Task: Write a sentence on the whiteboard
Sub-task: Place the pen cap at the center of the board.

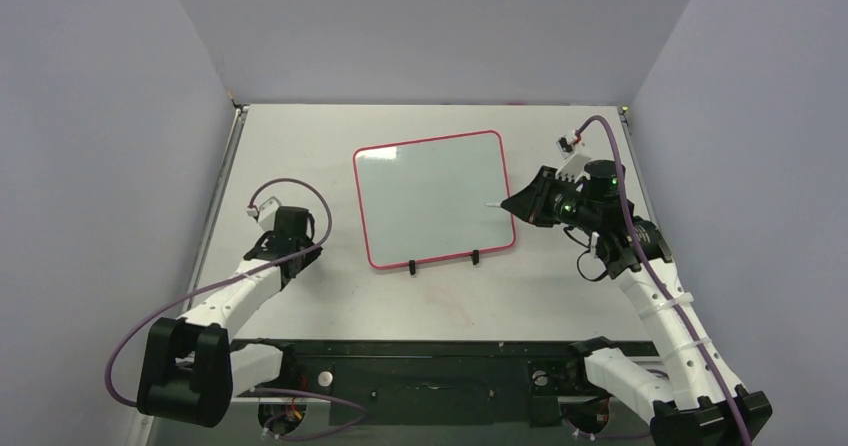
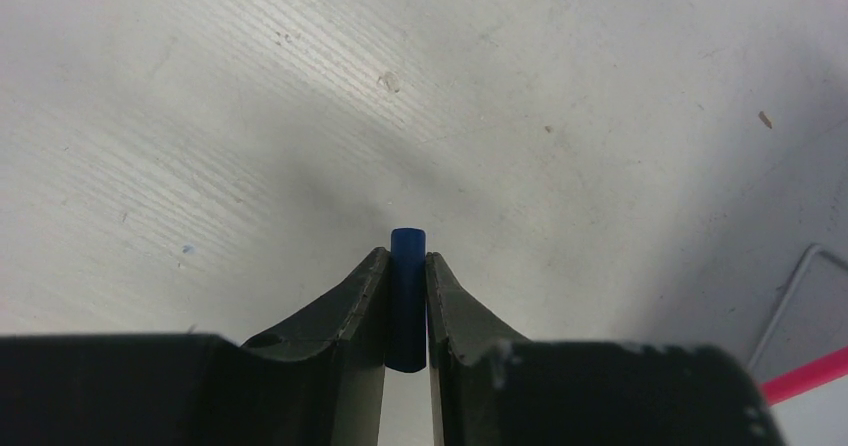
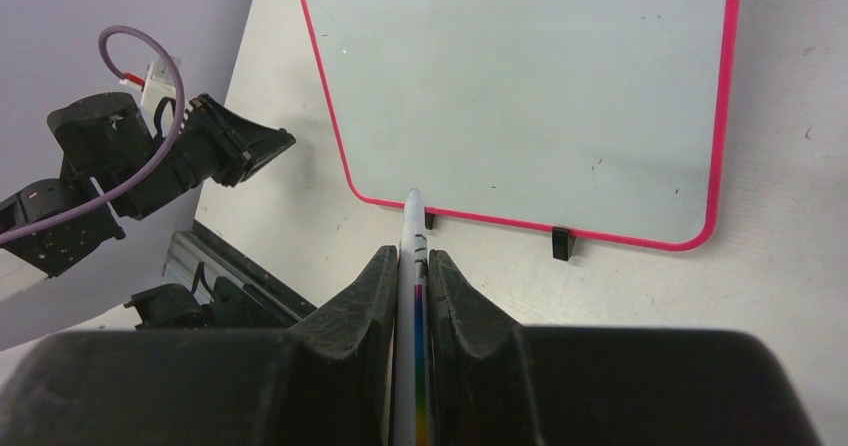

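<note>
Left gripper (image 2: 407, 258) clenched on a short blue cap (image 2: 407, 301) over the table (image 2: 250, 116); only its wrist view shows the cap. Right gripper (image 3: 412, 257) grasps a white pen (image 3: 412, 228), tip in the air well above the whiteboard (image 3: 530, 86), not touching it. Board lies flat mid-table, feet toward the arms.

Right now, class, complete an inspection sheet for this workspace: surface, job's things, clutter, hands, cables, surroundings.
Surface: white table, faintly scuffed.
Job's things: whiteboard lies flat, no writing visible, feet toward the arms.
Clutter: nothing seen.
Hands: left hand shut on a small blue cylinder; right hand shut on a white pen, tip in the air, well above the whiteboard.
Cables: purple cables loop from both arms, off the board.
Surroundings: plain grey walls on three sides.
</note>
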